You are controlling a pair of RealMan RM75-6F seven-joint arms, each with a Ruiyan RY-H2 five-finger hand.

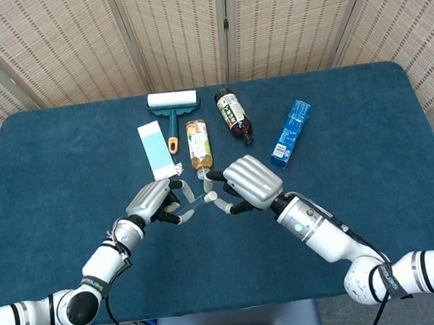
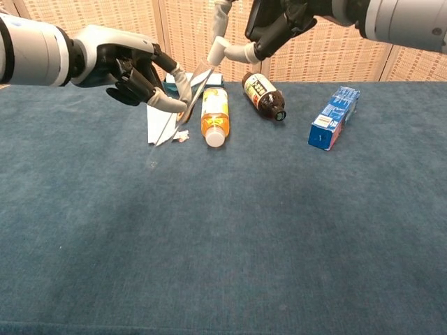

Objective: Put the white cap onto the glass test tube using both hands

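The clear glass test tube [image 2: 183, 110] is pinched, tilted, between the fingers [image 2: 171, 103] of the left hand [image 2: 129, 66], above the blue surface [image 2: 279, 223]. The small white cap [image 2: 216, 50] is held at the fingers [image 2: 241, 52] of the right hand [image 2: 283, 17], just at the tube's upper mouth.

A table [image 1: 53, 145] covered in dark blue cloth carries several things along its far half. A lint roller [image 1: 172, 104] with a white roll, teal stem and orange handle tip lies at the back. To its left lies a white and light blue card [image 1: 155, 150]. Just beside the roller's handle an amber drink bottle [image 1: 198, 144] lies on its side, and next to that a dark bottle [image 1: 232, 114] lies tilted. Further right lies a blue carton [image 1: 291, 133]. Woven folding screens [image 1: 181, 22] stand behind the table
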